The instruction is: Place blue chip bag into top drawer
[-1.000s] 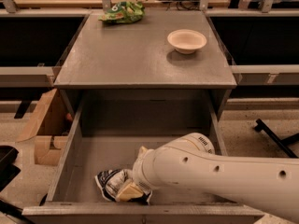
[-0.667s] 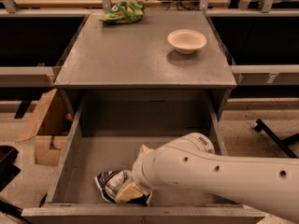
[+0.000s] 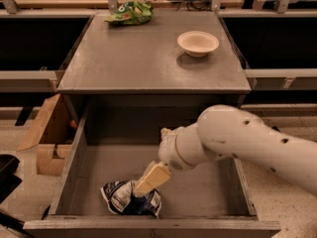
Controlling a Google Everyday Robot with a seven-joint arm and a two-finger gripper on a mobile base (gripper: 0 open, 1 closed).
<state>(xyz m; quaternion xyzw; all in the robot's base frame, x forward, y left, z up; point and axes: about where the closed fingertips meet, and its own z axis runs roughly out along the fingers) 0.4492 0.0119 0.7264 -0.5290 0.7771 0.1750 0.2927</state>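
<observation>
The blue chip bag [image 3: 123,202] lies crumpled on the floor of the open top drawer [image 3: 68,168], toward its front and a little left of centre, so the placing step looks as good as done and the retreat is the part in hand. The gripper [image 3: 140,188] is down inside the drawer, its cream tip angled downward and above the bag, at the end of the white arm [image 3: 247,143] that reaches in from the right. The jaws are open, not clamped on the foil. The next move calls for lifting straight up and back so that nothing snags the bag or knocks the drawer's tall sides. On the desk [image 3: 148,63] above, a green chip bag [image 3: 130,13] and a pale bowl [image 3: 198,42] sit well apart from the work.
</observation>
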